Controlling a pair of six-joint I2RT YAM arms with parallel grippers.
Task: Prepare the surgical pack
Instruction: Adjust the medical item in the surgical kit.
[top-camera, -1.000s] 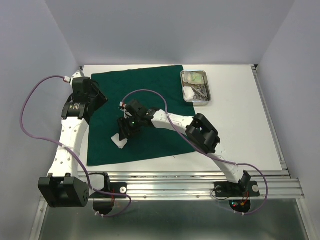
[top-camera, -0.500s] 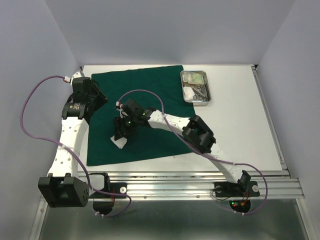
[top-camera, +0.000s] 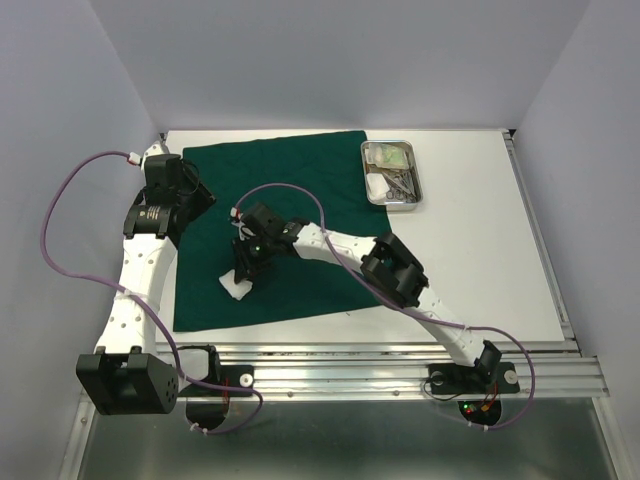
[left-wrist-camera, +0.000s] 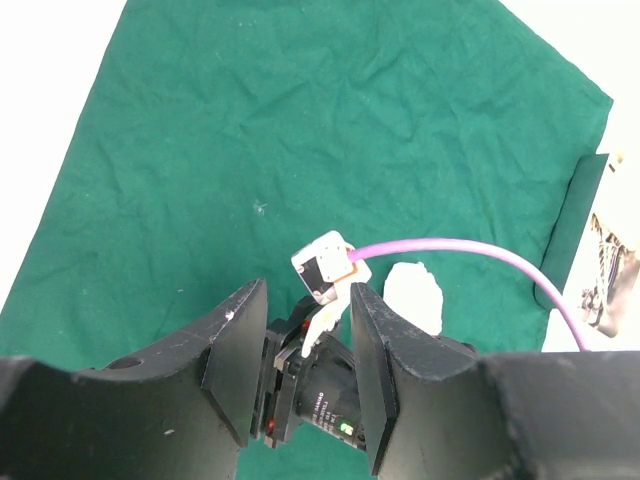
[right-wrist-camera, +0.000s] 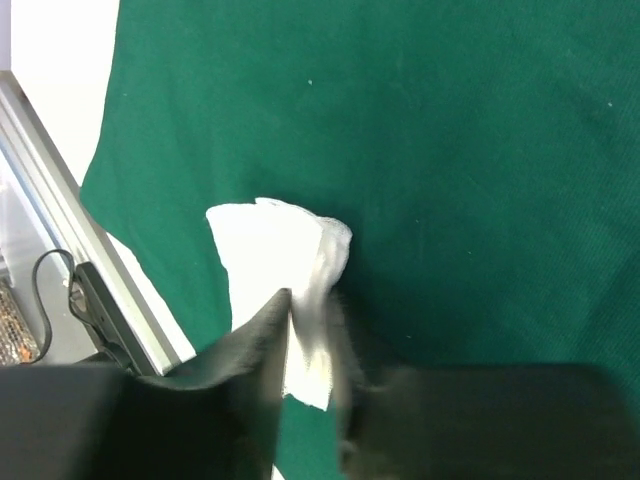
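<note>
Centrally, my right gripper (right-wrist-camera: 310, 312) pinches the white gauze pad (right-wrist-camera: 262, 240) lying on the green drape (right-wrist-camera: 480, 150); my left gripper (left-wrist-camera: 307, 310) hangs above that drape, jaws parted.

No text, brand, number or sign could be read in any view. In the left wrist view a black motor housing (left-wrist-camera: 322, 408) below the camera carried a short line of pale print, too small and blurred to make out; in the top view a small yellowish label (top-camera: 151, 212) sat on a dark joint of the left arm, and its characters were likewise illegible.
</note>
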